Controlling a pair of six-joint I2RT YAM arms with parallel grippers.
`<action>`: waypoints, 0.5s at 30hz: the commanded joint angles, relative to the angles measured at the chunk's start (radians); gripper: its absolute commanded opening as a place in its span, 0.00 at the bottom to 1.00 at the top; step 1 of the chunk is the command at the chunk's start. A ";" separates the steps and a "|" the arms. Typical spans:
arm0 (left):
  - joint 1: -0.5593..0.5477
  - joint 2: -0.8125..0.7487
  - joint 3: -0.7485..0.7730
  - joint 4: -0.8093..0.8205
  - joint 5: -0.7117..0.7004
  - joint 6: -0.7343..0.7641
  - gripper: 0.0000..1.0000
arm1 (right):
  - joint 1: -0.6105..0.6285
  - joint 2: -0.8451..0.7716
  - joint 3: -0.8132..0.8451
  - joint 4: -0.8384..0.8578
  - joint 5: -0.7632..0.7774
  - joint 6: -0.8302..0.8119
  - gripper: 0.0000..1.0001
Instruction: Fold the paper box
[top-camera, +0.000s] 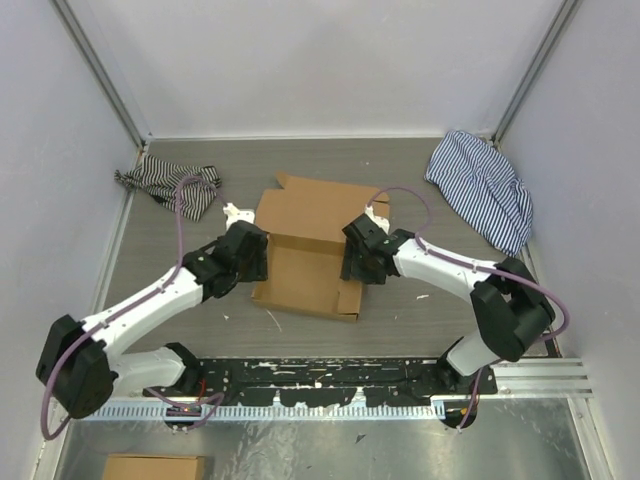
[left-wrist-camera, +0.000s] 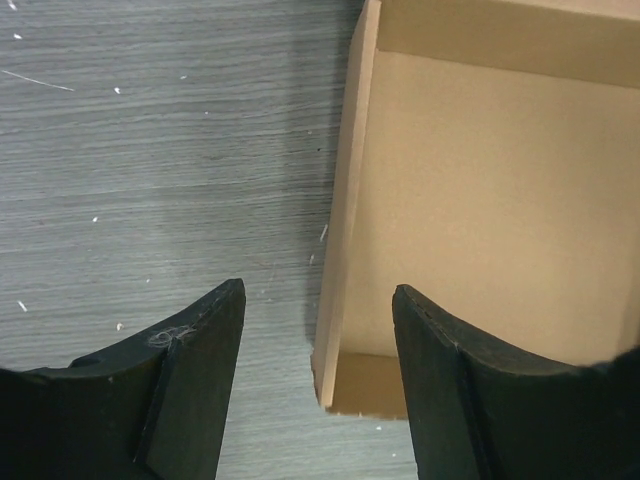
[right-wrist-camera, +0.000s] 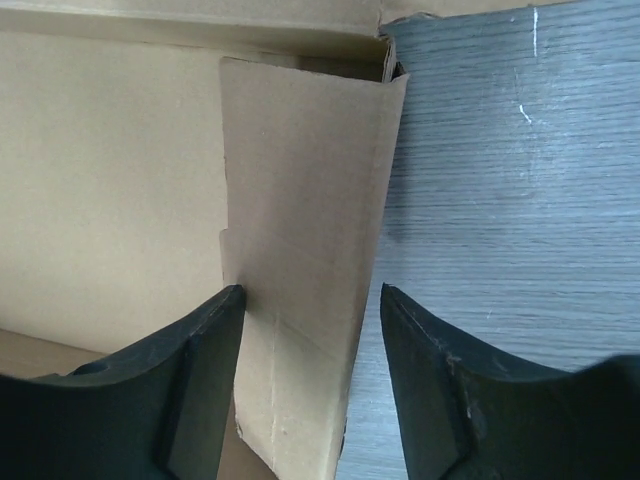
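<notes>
The paper box (top-camera: 310, 250) is brown cardboard, lying in the middle of the table with its side walls partly raised and a flap spread out behind. My left gripper (top-camera: 260, 256) is at its left side. In the left wrist view this gripper (left-wrist-camera: 318, 295) is open, its jaws either side of the near end of the left wall (left-wrist-camera: 342, 230), touching neither face. My right gripper (top-camera: 353, 262) is at the box's right side. Seen from the right wrist, it (right-wrist-camera: 310, 292) is open around the upright right wall (right-wrist-camera: 305, 200); the left finger (right-wrist-camera: 200, 350) touches it and the right finger (right-wrist-camera: 440, 380) stands apart.
A striped cloth (top-camera: 170, 187) lies bunched at the back left and another (top-camera: 482, 187) at the back right. Enclosure walls close in the table on three sides. A black rail (top-camera: 330, 382) runs along the near edge, with a small cardboard piece (top-camera: 155, 467) below it.
</notes>
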 joint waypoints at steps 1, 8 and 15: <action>0.004 0.097 0.017 0.068 -0.022 -0.006 0.68 | 0.000 0.026 0.040 0.035 -0.004 -0.014 0.59; 0.003 0.260 0.058 0.068 -0.057 0.019 0.68 | 0.000 0.094 0.087 -0.017 0.022 -0.034 0.48; 0.003 0.306 0.070 0.087 -0.088 0.021 0.61 | 0.000 0.119 0.113 -0.087 0.140 -0.058 0.25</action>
